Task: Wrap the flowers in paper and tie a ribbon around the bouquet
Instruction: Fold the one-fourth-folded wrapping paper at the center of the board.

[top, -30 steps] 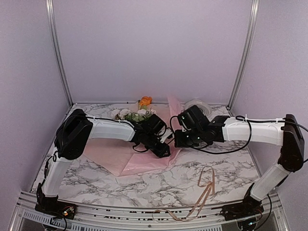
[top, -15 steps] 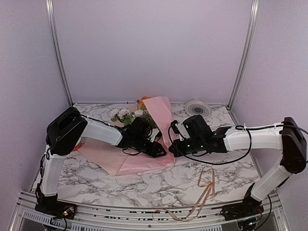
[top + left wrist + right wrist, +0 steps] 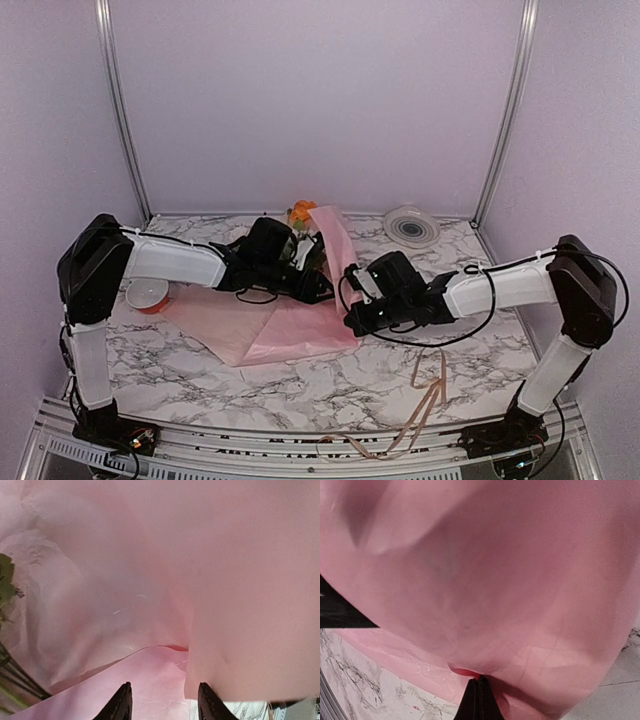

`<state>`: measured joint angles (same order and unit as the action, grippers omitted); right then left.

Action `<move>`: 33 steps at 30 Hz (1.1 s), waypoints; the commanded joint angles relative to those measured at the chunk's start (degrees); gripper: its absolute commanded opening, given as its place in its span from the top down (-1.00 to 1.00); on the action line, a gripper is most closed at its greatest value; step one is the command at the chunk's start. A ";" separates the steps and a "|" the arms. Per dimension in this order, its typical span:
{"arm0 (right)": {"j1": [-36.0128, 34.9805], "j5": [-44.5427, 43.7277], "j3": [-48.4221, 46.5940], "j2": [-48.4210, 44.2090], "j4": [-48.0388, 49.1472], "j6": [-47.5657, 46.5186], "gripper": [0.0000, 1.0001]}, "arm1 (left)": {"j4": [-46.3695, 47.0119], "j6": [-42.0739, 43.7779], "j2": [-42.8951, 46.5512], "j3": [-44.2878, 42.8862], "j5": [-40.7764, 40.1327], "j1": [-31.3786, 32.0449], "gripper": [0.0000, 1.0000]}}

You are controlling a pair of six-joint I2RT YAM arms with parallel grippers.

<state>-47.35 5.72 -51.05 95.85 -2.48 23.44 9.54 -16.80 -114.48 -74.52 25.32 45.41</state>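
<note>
Our right gripper is pinched shut on a fold of the paper, while our left gripper stands part open and empty. We see the paper's raised flap between them. The flowers lie just left of it, nearest our left arm.

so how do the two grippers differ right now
The left gripper has its fingers apart, clamping nothing; the right gripper is shut, pinching the paper. The left gripper sits farther back, by the flowers; the right gripper is nearer the front. Both are close against the paper.
</note>
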 commanded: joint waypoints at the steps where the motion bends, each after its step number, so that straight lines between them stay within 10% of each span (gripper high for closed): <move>1: -0.23 0.28 -0.19 1.77 1.51 -1.02 1.00 | -11.93 0.47 6.87 4.23 -6.32 -0.85 0.01; 16: -0.19 2.84 -2.91 4.42 -0.32 -2.50 1.00 | -18.65 -3.12 12.80 20.65 -13.25 -1.90 -0.27; 25: -2.42 12.91 -8.28 4.03 1.91 -2.43 1.00 | -9.59 -3.26 10.19 22.06 -11.75 -1.90 0.82; 33: -3.05 21.46 -12.36 9.06 6.06 -0.23 1.00 | 3.84 -6.92 11.11 26.74 -13.62 -1.90 0.93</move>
<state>-50.09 21.82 -60.97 101.75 0.51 22.20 5.74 -21.78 -103.15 -50.26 12.38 43.55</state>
